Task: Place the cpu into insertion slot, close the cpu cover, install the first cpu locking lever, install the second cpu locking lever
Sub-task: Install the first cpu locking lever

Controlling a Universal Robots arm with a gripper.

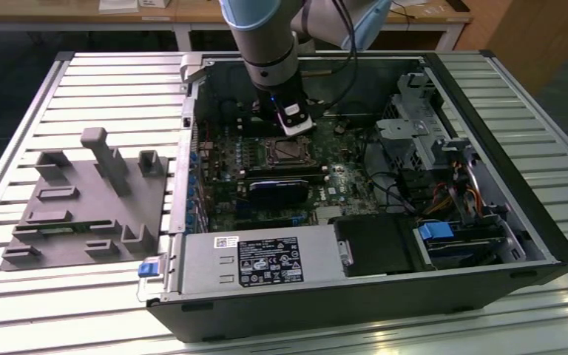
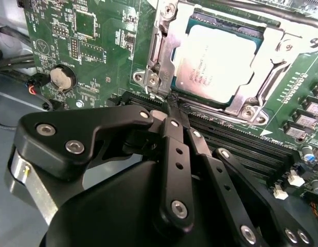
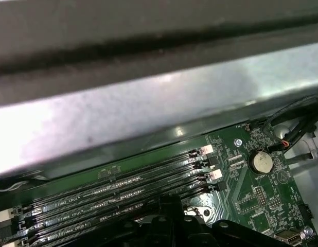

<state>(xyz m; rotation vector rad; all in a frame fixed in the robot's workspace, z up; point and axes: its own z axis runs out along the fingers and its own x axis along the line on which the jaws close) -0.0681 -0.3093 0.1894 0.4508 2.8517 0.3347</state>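
Clutter on every side of the insertion slot (image 1: 286,151) inside the open computer case (image 1: 531,214), the case lying on the slatted table (image 1: 116,89). Black oblong block (image 1: 276,188) just beside the slot toward the case's near edge, power supply (image 1: 254,259) along that edge, drive cage (image 1: 413,126) and loose cables against the wall at the exterior view's right. Grey fixture tray (image 1: 86,200) on the table outside the case, well apart. Arm (image 1: 264,44) down over the far wall, hiding the board behind it, gripper (image 1: 299,127) just above the slot's far edge. Closer, in the second wrist view: cpu (image 2: 218,62) seated flat in the slot, cpu cover (image 2: 276,43) down over its edges, shiny top bare through the window. Gripper (image 2: 175,105) fingers drawn together at the slot's corner beside the memory slots (image 2: 241,139); cannot tell whether anything thin is pinched between them. Coin cell (image 2: 62,77) (image 3: 261,162) in both wrist views. Grey case wall (image 3: 148,103) close above the memory slots in the first wrist view.
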